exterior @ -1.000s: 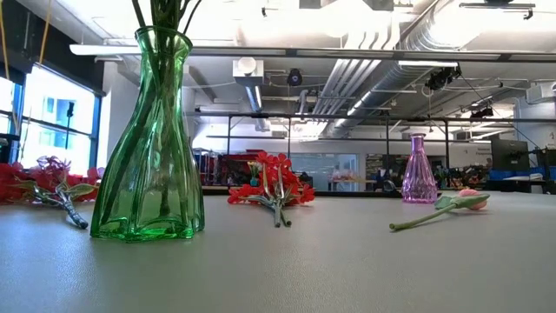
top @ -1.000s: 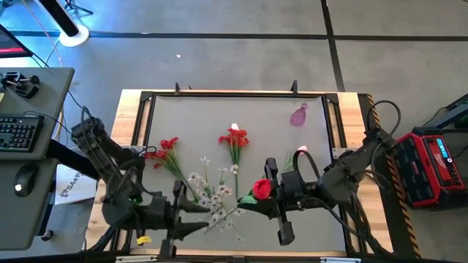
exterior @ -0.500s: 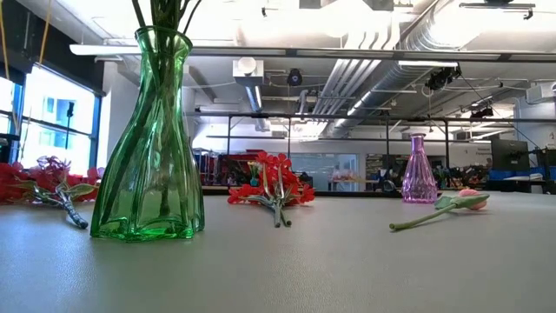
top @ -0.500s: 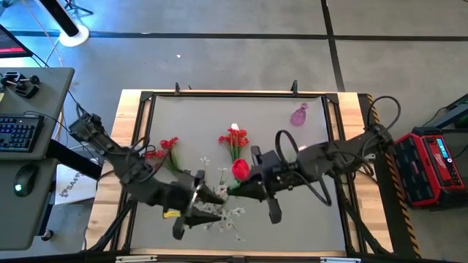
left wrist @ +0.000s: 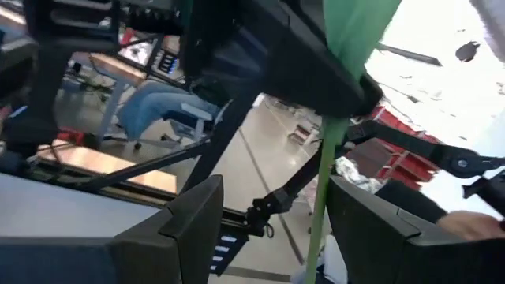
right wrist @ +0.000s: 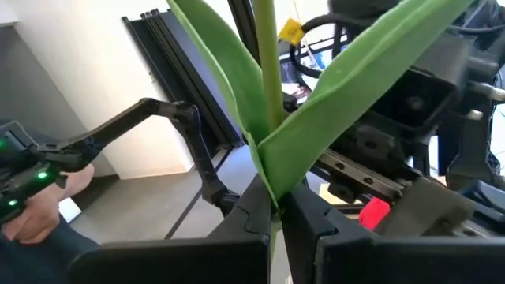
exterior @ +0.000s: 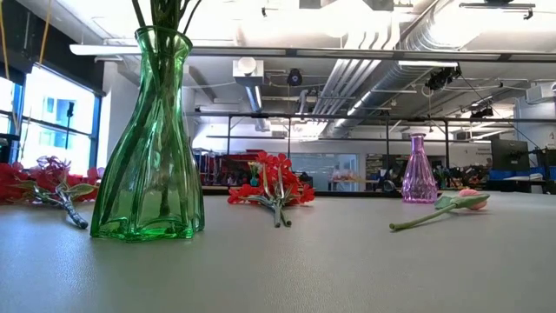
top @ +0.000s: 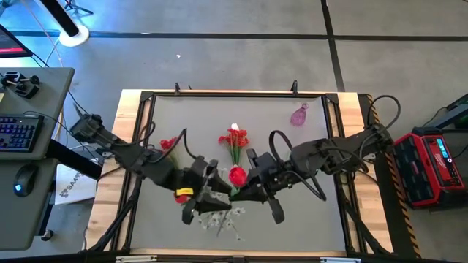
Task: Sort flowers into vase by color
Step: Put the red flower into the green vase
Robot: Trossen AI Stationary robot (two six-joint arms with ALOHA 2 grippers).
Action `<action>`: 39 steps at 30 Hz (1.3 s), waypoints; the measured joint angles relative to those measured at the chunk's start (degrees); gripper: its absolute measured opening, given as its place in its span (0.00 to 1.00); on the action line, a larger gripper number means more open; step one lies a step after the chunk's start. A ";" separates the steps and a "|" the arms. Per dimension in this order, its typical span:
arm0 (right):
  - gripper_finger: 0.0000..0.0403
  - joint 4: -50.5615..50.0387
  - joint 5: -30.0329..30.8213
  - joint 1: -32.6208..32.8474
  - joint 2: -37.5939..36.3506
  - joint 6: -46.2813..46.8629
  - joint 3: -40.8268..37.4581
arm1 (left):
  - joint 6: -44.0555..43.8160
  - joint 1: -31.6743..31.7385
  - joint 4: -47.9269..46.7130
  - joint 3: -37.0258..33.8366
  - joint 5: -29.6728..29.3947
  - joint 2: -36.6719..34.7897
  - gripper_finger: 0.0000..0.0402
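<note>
A red tulip (top: 238, 175) on a green stem is held up over the table's middle by my right gripper (top: 247, 188), which is shut on it. My left gripper (top: 214, 188) faces it from the left, open, with the stem (left wrist: 319, 197) standing between its fingers; whether it touches them I cannot tell. Below them, near the front, stands the green vase (exterior: 152, 130) with sprays of white blossoms (top: 225, 219). Red blossom clusters (top: 168, 144) (top: 234, 139) and a pink tulip (exterior: 452, 204) lie flat on the table. A small purple vase (top: 300, 115) stands at the far right. My right gripper pinches the tulip's stem (right wrist: 272, 189) between its two fingers, right where the long green leaves branch off. The fingers come at it level from the table's right and lie across the stem. The tulip stands about upright, blossom up, lifted clear of the table.
A dark frame (top: 234, 95) borders the grey mat. Both arms crowd the middle front of the table, above the green vase. The mat's far middle and its right front corner are bare. A desk with a keyboard (top: 18, 131) stands off to the left.
My right gripper has carried the red tulip toward the table's left, to the middle. My left gripper has swung from the near left toward the right and a little farther back, up to the tulip's stem, and has turned at the wrist. Flowers on the table have not moved.
</note>
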 joint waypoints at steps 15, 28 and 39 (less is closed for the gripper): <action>0.00 -2.49 -0.12 -0.52 0.02 0.41 0.00 | 3.19 1.76 3.64 -0.02 4.36 1.54 0.29; 0.11 -2.51 0.02 -0.49 0.02 0.54 0.00 | 8.93 1.74 3.59 -0.02 5.72 1.27 0.01; 0.34 -7.75 0.71 0.56 -7.89 9.65 -0.04 | 22.79 0.68 3.06 -0.02 -2.88 -5.14 0.00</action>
